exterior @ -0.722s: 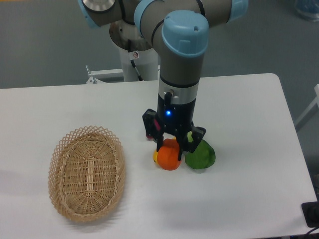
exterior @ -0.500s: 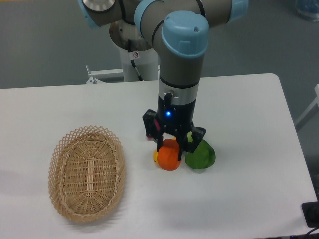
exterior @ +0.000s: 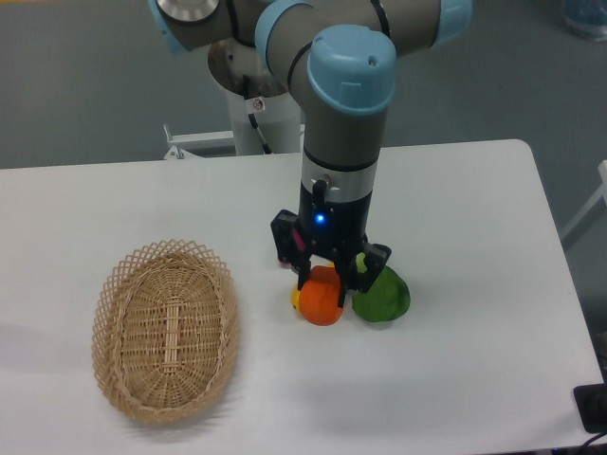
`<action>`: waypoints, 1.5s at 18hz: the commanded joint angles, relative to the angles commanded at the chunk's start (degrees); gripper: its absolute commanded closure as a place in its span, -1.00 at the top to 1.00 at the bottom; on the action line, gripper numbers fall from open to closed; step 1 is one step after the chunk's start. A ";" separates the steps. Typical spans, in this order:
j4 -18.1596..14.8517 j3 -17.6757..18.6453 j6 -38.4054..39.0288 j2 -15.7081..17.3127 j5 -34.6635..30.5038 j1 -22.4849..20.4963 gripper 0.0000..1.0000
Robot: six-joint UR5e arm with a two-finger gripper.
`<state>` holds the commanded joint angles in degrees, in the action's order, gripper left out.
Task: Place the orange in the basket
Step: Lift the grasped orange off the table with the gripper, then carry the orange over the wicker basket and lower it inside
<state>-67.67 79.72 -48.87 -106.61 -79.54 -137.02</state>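
White worktop (exterior: 455, 190), grey floor behind. Arm (exterior: 341, 104) comes straight down at centre. Basket (exterior: 165, 328) sits well to the camera-left of it, with nothing in it. Green vegetable (exterior: 383, 297) appears just beside the orange (exterior: 321, 298) on its camera-right. A sliver of yellow fruit (exterior: 295, 299) peeks out on the other side.

Gripper (exterior: 329, 277) has its jaws down either side of the orange's top, apparently closed on it. Can't tell if the orange is off the worktop yet.

Step in hand, my read: secure grasp and lift, then the carry. Be sure the orange is clear of both neighbours, then traverse to the basket and lower into its middle before releasing. A round smooth fruit could roll out of a two-finger pinch if it's gripped too high.

Hidden: fingertip contact on the orange is mostly blocked by the jaw bodies. Most of the yellow fruit is behind the orange. Arm base and upper links are cut off at the top edge.
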 joint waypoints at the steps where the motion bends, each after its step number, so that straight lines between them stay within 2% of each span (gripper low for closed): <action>1: 0.00 0.09 0.61 -0.09 0.00 0.09 -0.08; 4: 0.96 -0.44 6.66 -1.93 -0.17 2.28 -0.08; 6: 3.15 0.00 11.32 -2.55 -2.10 4.56 -0.08; 7: 4.38 0.61 14.39 -3.33 -4.29 6.75 -0.08; 10: 5.45 1.05 21.08 -5.44 -5.36 11.67 -0.08; 14: 5.54 2.20 22.59 -8.08 -6.06 16.78 -0.08; 17: 5.80 3.25 24.43 -10.89 -9.13 20.65 -0.08; 20: 7.81 4.13 24.88 -13.00 -9.49 21.88 -0.08; 24: 9.22 6.68 24.35 -13.36 -10.02 22.85 -0.08; 27: 10.55 7.21 24.61 -13.62 -10.11 22.94 -0.07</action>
<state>-57.13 86.92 -24.26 -120.23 -89.65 -114.08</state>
